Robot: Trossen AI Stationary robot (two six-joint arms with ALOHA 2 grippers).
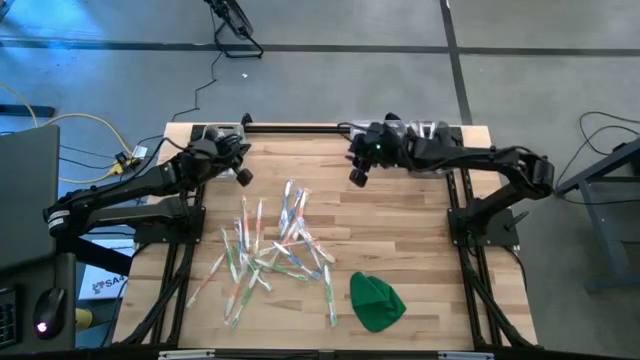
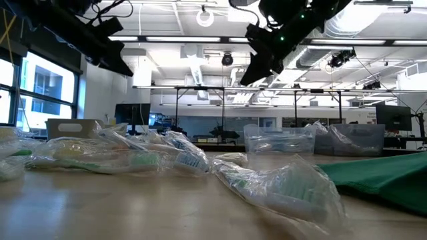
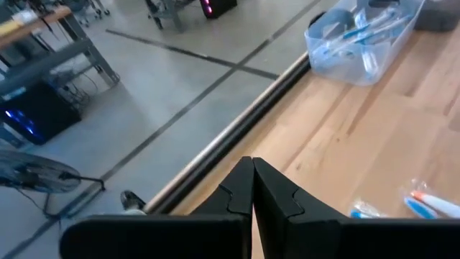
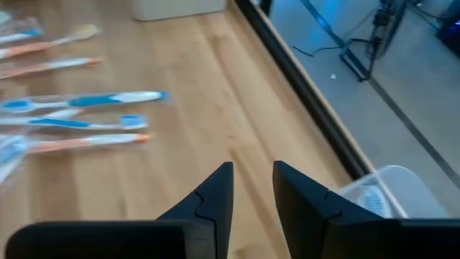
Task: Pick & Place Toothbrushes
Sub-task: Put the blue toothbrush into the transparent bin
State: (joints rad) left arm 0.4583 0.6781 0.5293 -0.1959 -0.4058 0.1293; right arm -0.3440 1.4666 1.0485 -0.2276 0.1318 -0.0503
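Note:
The toothbrushes [image 1: 270, 250] lie in a loose heap on the wooden table [image 1: 400, 230], left of its middle; each is in a clear wrapper [image 2: 280, 183]. A few of them show in the right wrist view [image 4: 86, 101]. My right gripper [image 4: 253, 167] hangs above the table beyond the heap's far right [image 1: 358, 178]. It is open by a narrow gap with nothing between the fingers. My left gripper [image 3: 253, 162] is shut and empty, held above the far left part of the table [image 1: 243, 176].
A green cloth lump [image 1: 376, 300] lies near the front edge, right of the heap. A clear bin [image 3: 359, 43] with toothbrushes in it stands at the far right [image 1: 425, 130], and another bin [image 1: 215, 130] at the far left. A black rail [image 4: 302, 93] runs along the far edge.

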